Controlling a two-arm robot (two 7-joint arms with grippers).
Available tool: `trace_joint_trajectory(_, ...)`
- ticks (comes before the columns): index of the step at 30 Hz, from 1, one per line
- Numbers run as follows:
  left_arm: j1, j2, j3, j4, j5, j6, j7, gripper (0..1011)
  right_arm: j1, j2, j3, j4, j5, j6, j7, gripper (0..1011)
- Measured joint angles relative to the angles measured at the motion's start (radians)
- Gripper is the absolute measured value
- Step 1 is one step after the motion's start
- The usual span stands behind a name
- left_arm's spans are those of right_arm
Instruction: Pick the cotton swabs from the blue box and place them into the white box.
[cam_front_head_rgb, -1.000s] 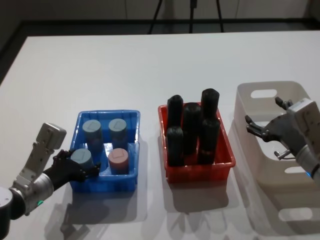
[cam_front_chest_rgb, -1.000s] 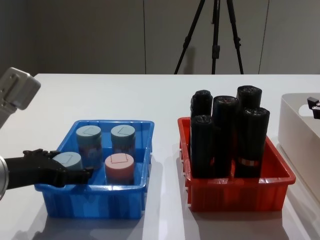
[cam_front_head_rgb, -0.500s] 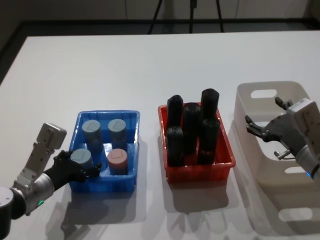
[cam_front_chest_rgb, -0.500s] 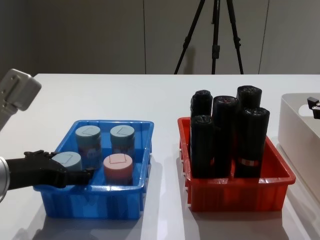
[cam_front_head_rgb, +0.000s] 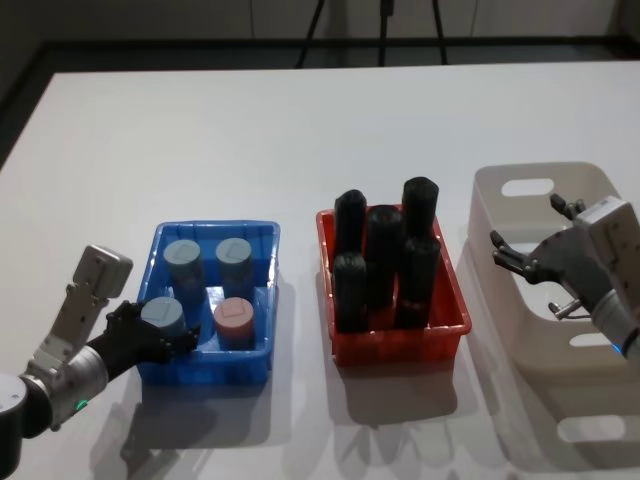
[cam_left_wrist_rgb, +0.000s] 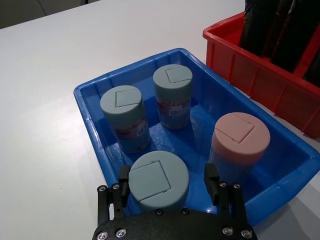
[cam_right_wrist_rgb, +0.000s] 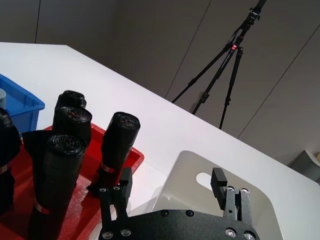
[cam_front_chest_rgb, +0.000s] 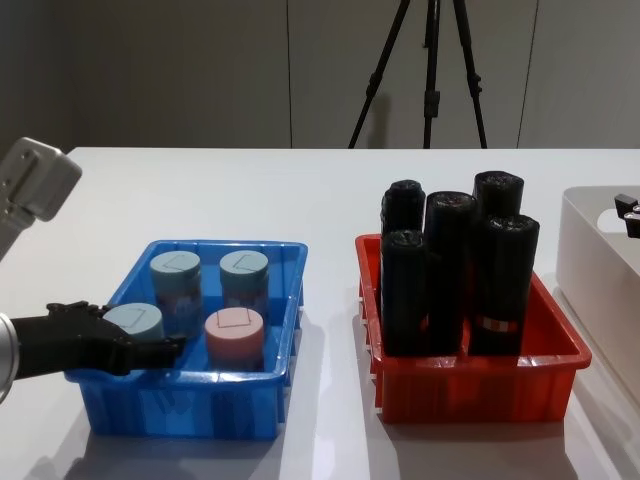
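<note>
The blue box (cam_front_head_rgb: 215, 227) holds several cotton swabs tubs standing upright: two grey-blue ones (cam_front_head_rgb: 183, 258) (cam_front_head_rgb: 234, 255) at the back, a pink one (cam_front_head_rgb: 233, 318) at the front right, and a grey-blue one (cam_left_wrist_rgb: 159, 179) at the front left. My left gripper (cam_front_head_rgb: 158, 328) is open and reaches over the box's near-left rim, one finger on each side of that front-left tub. A small gap shows beside one finger (cam_left_wrist_rgb: 212, 181). The white box (cam_front_head_rgb: 540, 340) stands at the far right. My right gripper (cam_front_head_rgb: 525, 240) hovers open above it with nothing between its fingers.
A red tray (cam_front_head_rgb: 398, 345) packed with tall black rolls (cam_front_head_rgb: 384, 250) stands between the blue box and the white box. White table (cam_front_head_rgb: 250, 130) stretches far behind all three. A tripod (cam_front_chest_rgb: 430, 70) stands beyond the table.
The blue box and its tubs have slid slightly to the left with my left gripper in it. The right arm has not moved.
</note>
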Motion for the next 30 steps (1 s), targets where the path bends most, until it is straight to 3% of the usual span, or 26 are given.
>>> trace_joint_trajectory(12,0.001,0.001,0.001,-0.001,0.001,0.000,0.001,652,0.000,0.000,0.000,0.000,0.000,0.000,0.000,1001)
trace_joint_trajectory(30,0.003,0.005,0.000,-0.008,-0.004,-0.015,-0.011,649,0.000,0.000,0.000,0.000,0.000,0.000,0.000,1001)
